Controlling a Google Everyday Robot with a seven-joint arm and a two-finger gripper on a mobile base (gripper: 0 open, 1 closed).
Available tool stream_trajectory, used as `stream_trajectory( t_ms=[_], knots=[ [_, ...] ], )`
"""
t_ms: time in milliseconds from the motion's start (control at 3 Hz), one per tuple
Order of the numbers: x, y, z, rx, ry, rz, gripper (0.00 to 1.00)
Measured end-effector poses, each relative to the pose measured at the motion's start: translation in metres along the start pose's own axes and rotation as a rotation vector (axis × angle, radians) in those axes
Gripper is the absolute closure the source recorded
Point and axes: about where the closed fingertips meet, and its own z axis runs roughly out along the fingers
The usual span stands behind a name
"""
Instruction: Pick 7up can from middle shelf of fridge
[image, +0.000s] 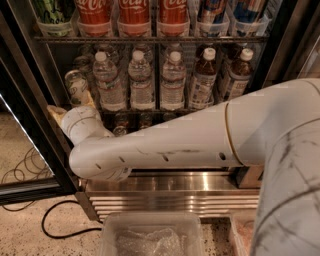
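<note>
The jaws of the gripper (71, 104) are partly open. The gripper sits at the left end of the middle shelf (150, 111), right at the base of the single 7up can (75, 85), which stands upright there. Thin aluminium should be light, slick and easily dented, so a modest squeeze across its mid-body suits best. On that shelf also stand three water bottles (140, 80) and two brown bottles (202, 80); above it are three red cola cans (134, 10).

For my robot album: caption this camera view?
Gripper at the upright 7up can, left end of the middle shelf in the fridge.
</note>
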Motion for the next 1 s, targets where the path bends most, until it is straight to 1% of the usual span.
stream_trajectory(
  t_ms=[333, 667, 1000],
  knots=[
    [-0.0047, -0.005, -0.0005, 0.027, -0.019, 0.008, 0.3],
    [-0.0078, -0.0093, -0.0002, 0.046, -0.027, 0.009, 0.38],
    [-0.0078, -0.0138, 0.0001, 0.064, -0.024, 0.009, 0.37]
  ],
)
